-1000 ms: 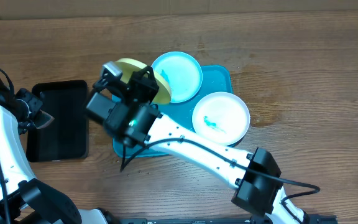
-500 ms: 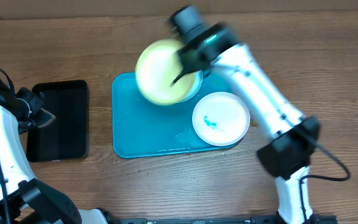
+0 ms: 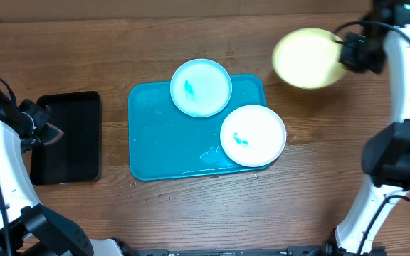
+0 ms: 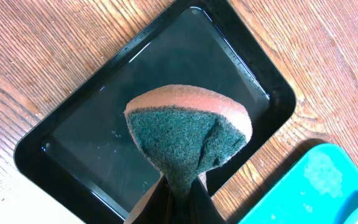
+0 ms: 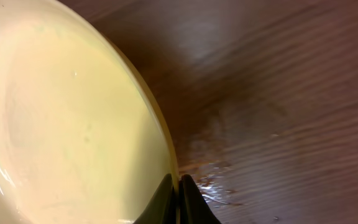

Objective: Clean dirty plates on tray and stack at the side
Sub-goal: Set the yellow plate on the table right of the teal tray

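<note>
Yellow-green plate (image 3: 308,58) is now hanging over bare wood at the far right of the table (image 3: 84,50), well clear of the turquoise tray (image 3: 155,149); half a second ago it was overlapping the tray's far edge.

- Right gripper (image 3: 351,51): the overhead view is showing it only at the plate's right edge. The right wrist view is showing both dark fingers pinched together on the thin rim, with the smooth, glossy, pale bowl filling the left of the frame above dark grained wood.
- Light blue plate (image 3: 201,87): round, lying on the tray's far rim, and carrying a small teal smear.
- White plate (image 3: 253,135): round, overhanging the tray's right edge, just beside the blue plate, and carrying a teal smear at centre.
- Left gripper (image 4: 180,186): clamping a sponge (image 4: 188,134), which the left wrist view is showing clearly. The sponge has a coarse green scouring face and an orange foam back, and is bending into a dome.
- Black tray (image 3: 70,142): glossy, rectangular and round-cornered, lying below the sponge, left of the turquoise tray.
</note>
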Tool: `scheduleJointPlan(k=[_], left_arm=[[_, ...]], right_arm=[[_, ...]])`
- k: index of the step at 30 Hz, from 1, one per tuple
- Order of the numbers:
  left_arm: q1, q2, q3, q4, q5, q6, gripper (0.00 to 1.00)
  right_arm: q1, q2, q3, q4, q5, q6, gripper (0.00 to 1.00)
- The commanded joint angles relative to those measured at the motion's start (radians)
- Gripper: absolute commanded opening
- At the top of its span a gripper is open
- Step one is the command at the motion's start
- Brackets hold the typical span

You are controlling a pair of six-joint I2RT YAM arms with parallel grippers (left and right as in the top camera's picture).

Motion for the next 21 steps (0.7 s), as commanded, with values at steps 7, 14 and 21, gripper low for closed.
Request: scheduleJointPlan(k=[7,14,21], left_arm=[[-0.001,0.004,-0.01,0.01,0.032,-0.014,0.04],[-0.001,0.004,-0.01,0.025,0.033,-0.014,0.04],[-0.002,0.004,-0.01,0.029,0.033,-0.014,0.04]], right_arm=[[-0.155,-0.043,-0.29,0.18,-0.028,-0.035,0.04],[-0.156,-0.043,-0.388,0.259,-0.028,-0.043,0.08],[-0.15,-0.044,-0.338,0.241,-0.158,-0.058,0.95]])
